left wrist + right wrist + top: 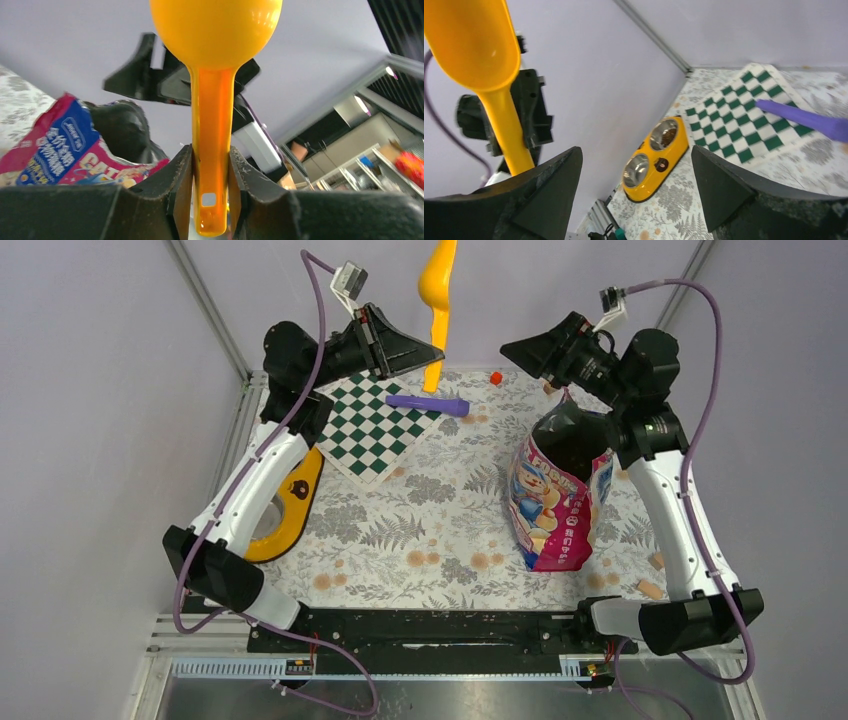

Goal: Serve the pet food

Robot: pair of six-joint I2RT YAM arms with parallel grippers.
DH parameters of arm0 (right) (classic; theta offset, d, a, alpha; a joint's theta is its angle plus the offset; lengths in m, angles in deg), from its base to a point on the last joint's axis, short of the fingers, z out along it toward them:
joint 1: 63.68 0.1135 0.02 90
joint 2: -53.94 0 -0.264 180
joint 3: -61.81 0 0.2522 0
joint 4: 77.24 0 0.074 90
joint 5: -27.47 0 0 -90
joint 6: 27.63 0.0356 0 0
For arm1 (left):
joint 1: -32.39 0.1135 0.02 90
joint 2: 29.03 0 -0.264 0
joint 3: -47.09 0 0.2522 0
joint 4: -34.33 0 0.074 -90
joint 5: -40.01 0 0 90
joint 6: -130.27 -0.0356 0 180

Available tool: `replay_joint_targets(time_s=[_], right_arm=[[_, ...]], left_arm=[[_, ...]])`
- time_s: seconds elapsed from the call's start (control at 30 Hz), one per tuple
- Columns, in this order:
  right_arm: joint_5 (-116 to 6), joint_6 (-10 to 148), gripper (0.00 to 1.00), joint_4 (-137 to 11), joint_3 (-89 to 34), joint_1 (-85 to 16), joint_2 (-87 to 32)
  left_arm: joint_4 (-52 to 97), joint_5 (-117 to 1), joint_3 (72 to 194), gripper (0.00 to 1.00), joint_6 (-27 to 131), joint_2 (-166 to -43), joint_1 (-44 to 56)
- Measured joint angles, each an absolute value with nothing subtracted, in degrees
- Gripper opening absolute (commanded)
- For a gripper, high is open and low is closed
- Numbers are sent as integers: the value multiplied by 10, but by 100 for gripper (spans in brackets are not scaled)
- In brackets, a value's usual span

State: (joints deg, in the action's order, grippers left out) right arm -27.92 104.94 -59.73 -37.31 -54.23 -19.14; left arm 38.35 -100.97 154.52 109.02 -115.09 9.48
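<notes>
Two hands are raised above the table [440, 525], both up at its far side. The pet food bag [550, 502], pink and blue and glossy, stands upright on the right half of the table. Its top is open and dark inside, and the right arm's wrist sits just over that opening.

The right hand [515, 350] hangs above and just left of the bag's top, pointing left. Its fingers are spread wide with nothing between them, and its wrist view [634, 160] looks down through the gap.

The left hand [432, 355] is well to the left of the bag and higher than it. It is clamped on the handle of the orange scoop [437, 285], whose bowl points up. The left wrist view shows the two fingers [182, 185] pressed against either side of the scoop [212, 100], with the bag [55, 145] low on the left.

Far left of the bag, at the table's edge and partly under the left arm, lies the yellow feeder [285, 515]. The right wrist view shows brown kibble [664, 135] in the far bowl of the feeder [661, 162]. The near bowl shows shiny steel.

Between the feeder and the bag lies a green-and-white checked mat [375, 430]. A purple stick [428, 403] rests across the mat's corner nearest the bag. A small red piece [495, 377] sits beyond the bag near the back wall.
</notes>
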Motion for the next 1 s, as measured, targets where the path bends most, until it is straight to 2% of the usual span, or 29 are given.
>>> replay_joint_targets(time_s=[0.27,0.37,0.5,0.7,1.0], right_arm=[[-162,1077,89,-749,-445,-504,-227],[-136,1087,79,-798,-479,-496,-232],[-104,1082,72,-828,-542,-474,-256],[-89,967,70,-735,-595,-409,-278],[-110,899,70,-652,-611,-402,-293]], left_arm=[[592,-1118,1520,0,1190,-1153,95],[659,-1152,1508,0,1210,-1152,92],[705,-1190,1491,0,1220,-1152,88],[752,-1220,1473,0,1238,-1152,80],[777,-1238,1439,0,1244,-1135,68]])
